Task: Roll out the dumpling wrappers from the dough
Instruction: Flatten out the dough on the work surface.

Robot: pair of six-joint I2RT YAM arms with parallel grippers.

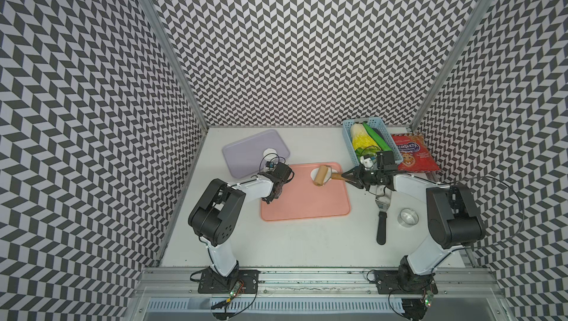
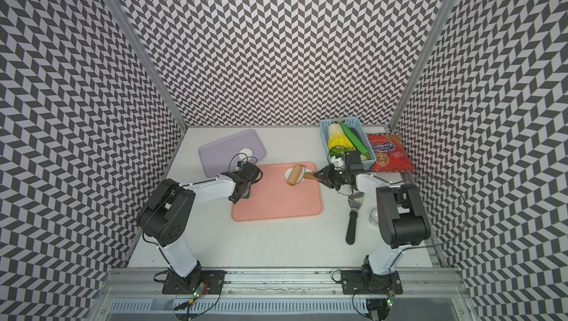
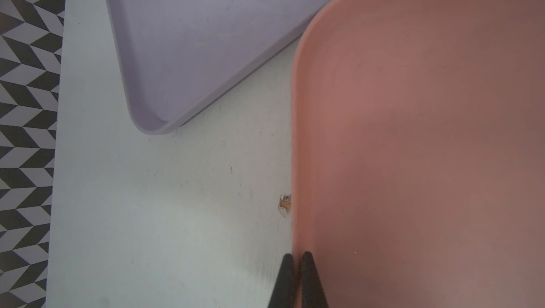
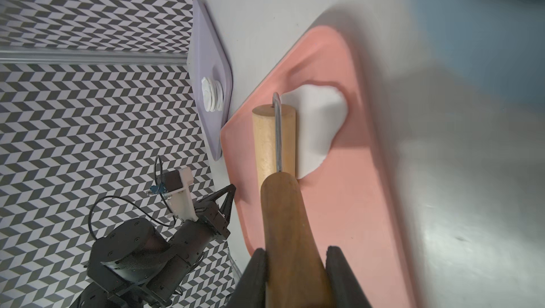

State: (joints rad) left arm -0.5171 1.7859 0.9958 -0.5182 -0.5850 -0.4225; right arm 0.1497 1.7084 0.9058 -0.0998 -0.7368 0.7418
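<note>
On the pink tray (image 1: 304, 202), your right gripper (image 4: 296, 252) clamps the roller (image 4: 272, 141) by its handle, drum on the dough (image 4: 320, 120); your left gripper (image 3: 297, 255) pinches the rim. You seem mid-flattening: next, push evenly across.

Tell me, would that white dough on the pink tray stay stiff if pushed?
Probably soft: the dough has a lumpy, irregular outline under the wooden roller. Likely floppy if lifted, since its edge lies thin on the pink tray.

Bright, even overhead light, soft shadows (wrist views blur near the edges).
</note>
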